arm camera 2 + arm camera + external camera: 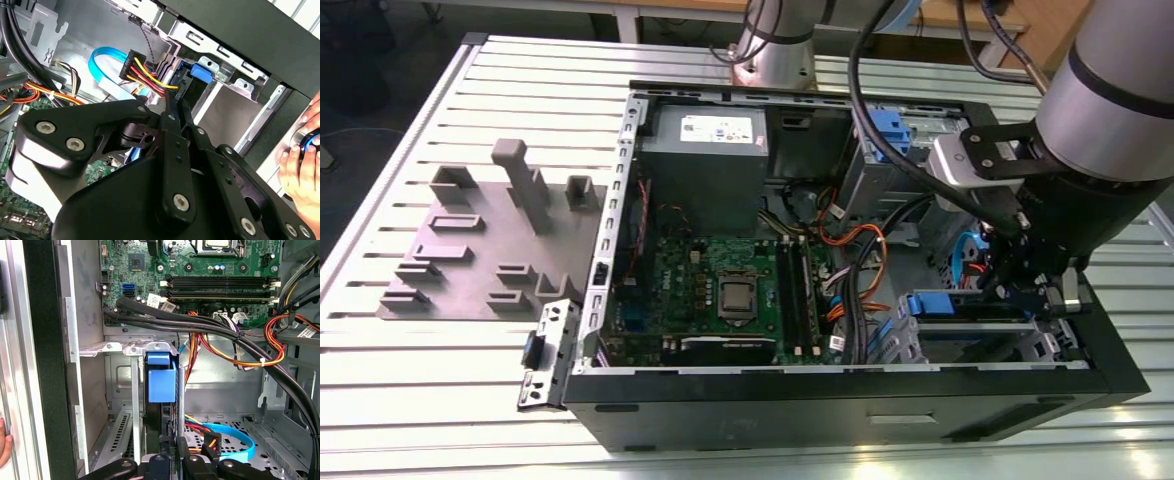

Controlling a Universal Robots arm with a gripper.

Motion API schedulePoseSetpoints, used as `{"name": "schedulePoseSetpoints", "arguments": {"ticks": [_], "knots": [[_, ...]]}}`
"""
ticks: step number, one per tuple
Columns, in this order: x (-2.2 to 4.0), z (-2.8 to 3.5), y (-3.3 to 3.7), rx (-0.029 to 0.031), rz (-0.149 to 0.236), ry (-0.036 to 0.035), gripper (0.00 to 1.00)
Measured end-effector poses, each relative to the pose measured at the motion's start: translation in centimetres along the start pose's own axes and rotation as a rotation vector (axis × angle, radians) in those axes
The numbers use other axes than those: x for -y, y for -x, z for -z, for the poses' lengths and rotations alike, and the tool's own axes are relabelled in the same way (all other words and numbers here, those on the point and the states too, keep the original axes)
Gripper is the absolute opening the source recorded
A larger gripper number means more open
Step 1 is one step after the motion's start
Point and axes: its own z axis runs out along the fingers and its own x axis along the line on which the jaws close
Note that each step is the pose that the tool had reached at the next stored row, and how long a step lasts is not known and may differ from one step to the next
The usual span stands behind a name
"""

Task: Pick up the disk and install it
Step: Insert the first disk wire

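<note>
Seemingly slotted upright, blue-framed disk (161, 377) in bay.

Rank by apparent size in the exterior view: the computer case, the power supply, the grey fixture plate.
1. Computer case, clearly largest.
2. Grey fixture plate.
3. Power supply.
The last two look close; the plate seems somewhat larger.

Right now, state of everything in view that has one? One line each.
computer case, open, side panel off
disk, standing edge-on in the drive bay
end effector, down inside the case, at the disk
CPU socket, no cooler on it
</note>
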Motion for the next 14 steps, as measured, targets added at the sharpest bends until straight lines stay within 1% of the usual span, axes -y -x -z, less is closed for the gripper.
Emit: {"name": "schedulePoseSetpoints", "arguments": {"ticks": [4,10,14], "knots": [[0.03,0.12,0.01,0.0009,-0.001,0.0000,0.16],[0.08,0.33,0.01,-0.0008,-0.005,-0.0001,0.16],[0.08,0.34,0.00,-0.0013,-0.007,-0.0001,0.16]]}}
